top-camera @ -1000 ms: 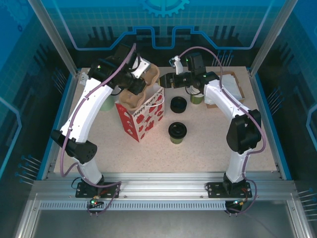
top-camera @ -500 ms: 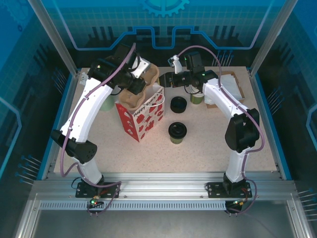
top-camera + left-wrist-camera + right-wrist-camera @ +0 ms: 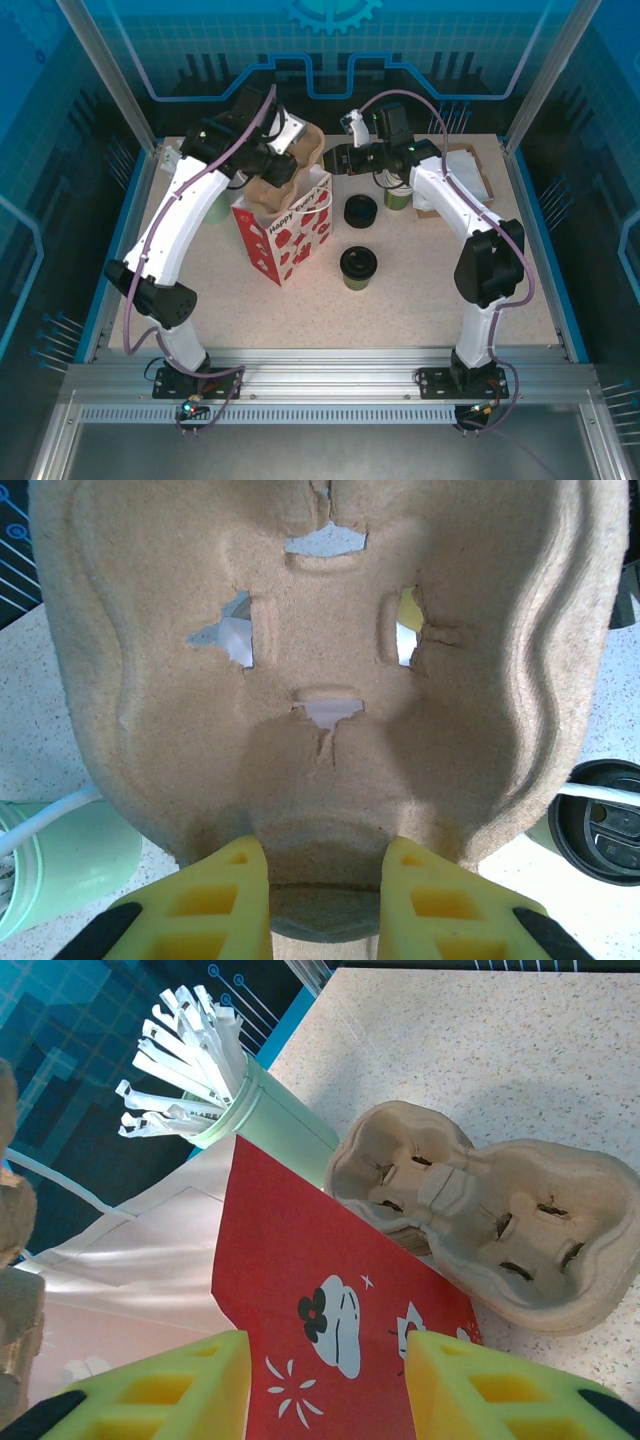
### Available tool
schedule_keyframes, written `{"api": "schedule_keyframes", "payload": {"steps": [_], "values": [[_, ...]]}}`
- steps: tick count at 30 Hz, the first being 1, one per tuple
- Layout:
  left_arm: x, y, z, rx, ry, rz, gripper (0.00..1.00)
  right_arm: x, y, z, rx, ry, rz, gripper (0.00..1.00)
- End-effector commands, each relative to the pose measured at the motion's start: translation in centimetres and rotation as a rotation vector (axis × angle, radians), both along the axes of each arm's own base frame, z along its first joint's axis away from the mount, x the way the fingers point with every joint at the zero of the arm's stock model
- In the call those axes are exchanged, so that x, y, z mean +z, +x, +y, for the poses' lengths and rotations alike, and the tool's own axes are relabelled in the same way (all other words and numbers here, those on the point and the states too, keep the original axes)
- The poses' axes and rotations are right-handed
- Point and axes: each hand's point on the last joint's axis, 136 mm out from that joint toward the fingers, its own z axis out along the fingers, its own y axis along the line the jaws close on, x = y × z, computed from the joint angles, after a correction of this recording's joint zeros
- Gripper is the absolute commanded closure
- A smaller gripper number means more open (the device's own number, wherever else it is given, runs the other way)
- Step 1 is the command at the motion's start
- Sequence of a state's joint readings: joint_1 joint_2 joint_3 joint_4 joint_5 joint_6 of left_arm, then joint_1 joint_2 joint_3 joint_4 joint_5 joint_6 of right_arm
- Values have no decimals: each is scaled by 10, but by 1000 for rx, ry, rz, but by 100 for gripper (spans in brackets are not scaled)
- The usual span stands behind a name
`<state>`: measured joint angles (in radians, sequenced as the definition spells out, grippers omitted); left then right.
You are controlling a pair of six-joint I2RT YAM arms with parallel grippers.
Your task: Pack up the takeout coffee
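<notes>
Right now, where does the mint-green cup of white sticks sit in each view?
Top external: mint-green cup left of the red paper gift bag.
Left wrist: cup in bottom-left corner, beside the brown pulp carrier.
Right wrist: cup at upper left, behind the bag.
Shared landmark: speckled tabletop.

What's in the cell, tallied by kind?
Bag: 1
Carrier: 2, one held, the second on the table
Coffee: 1
Lid stack: 1
Olive cup: 1
Mint cup: 1
Box: 1
Total: 8
</notes>
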<state>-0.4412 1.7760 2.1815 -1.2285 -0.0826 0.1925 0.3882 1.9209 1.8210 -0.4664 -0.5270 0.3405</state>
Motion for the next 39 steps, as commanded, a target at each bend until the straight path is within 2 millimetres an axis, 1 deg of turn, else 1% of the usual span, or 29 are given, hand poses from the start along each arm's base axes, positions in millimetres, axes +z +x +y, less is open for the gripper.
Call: {"api": "schedule_keyframes", "payload": {"steps": [1,14,20,29,39], "values": [[-10,8,-3,-10,-5,11,83,1,1,4,0,-14,1,56],[-18,11,-1,-2,-11,14,84,2,0,4,0,-14,5,58],[-12,14,-4,-1,-53,0,85,1,-1,4,2,-13,7,59],[-12,14,0,11,-68,5,85,0,-1,5,2,-12,10,59],[0,9,-1,1,-136,-4,85,1,-1,5,2,-15,7,60]]}}
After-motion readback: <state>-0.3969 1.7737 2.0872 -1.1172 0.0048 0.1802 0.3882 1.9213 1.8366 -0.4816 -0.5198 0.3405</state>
